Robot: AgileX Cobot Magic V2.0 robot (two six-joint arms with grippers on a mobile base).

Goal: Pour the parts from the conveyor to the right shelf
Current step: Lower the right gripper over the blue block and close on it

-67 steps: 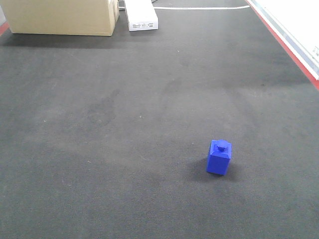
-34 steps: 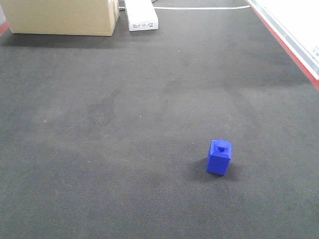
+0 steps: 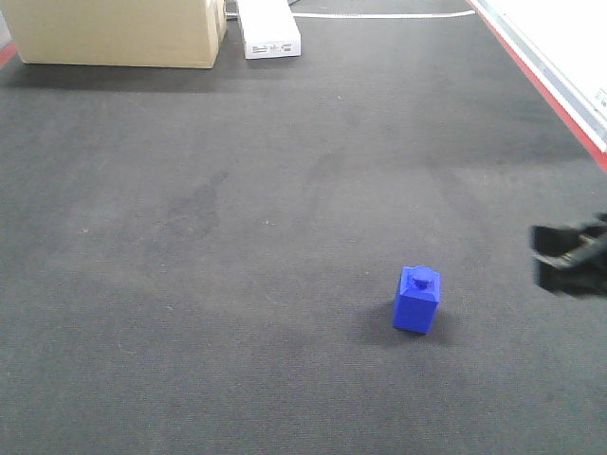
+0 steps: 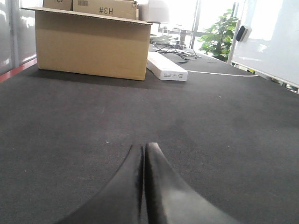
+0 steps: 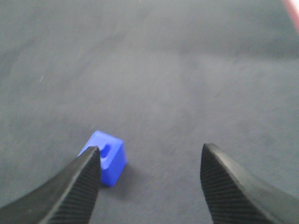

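Note:
One small bright-blue part (image 3: 417,300) stands upright on the dark grey conveyor belt (image 3: 237,237), right of centre and toward the near edge. My right gripper (image 3: 548,258) pokes in at the right edge of the front view, open and blurred, to the right of the block and apart from it. In the right wrist view the blue part (image 5: 109,157) lies beyond and partly behind the left finger (image 5: 74,186) of the open right gripper (image 5: 150,151), with nothing between the fingers. My left gripper (image 4: 144,147) is shut and empty over bare belt. The right shelf is out of view.
A cardboard box (image 3: 119,33) and a flat white box (image 3: 267,28) sit at the belt's far end, with a white cable (image 3: 379,14) beside them. The belt's red edge (image 3: 550,90) runs along the right side. A potted plant (image 4: 219,32) stands beyond.
The right gripper has come into the front view at the right edge, where nothing showed before. The blue part has not moved.

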